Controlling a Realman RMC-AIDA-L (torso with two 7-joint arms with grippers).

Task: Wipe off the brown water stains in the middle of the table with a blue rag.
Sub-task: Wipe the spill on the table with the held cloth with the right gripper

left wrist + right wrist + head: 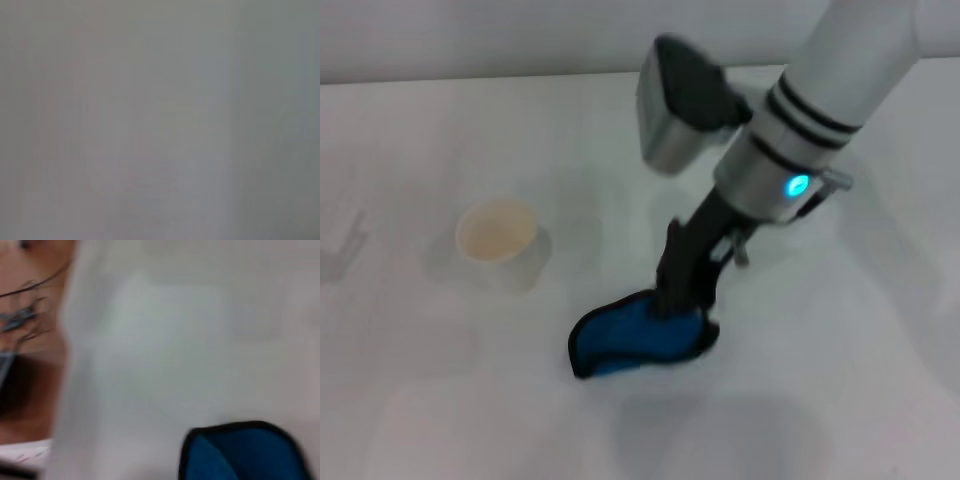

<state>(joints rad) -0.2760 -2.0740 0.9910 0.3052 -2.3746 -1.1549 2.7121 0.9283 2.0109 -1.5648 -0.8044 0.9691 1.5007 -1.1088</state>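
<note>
In the head view my right gripper [682,305] reaches down from the upper right and is shut on the blue rag [638,340], holding it above the white table [820,400] near the middle. The rag is bright blue with black edging and is folded in a curved shape. It also shows in the right wrist view [247,452] against the white tabletop [175,340]. The brown water stains do not show in any view; the rag may cover them. My left gripper is out of view; the left wrist view shows only plain grey.
A white paper cup [498,240] with a beige inside stands upright left of the rag. The table's far edge [470,80] runs along the back. In the right wrist view the table's edge [67,365] borders a brown floor with cables.
</note>
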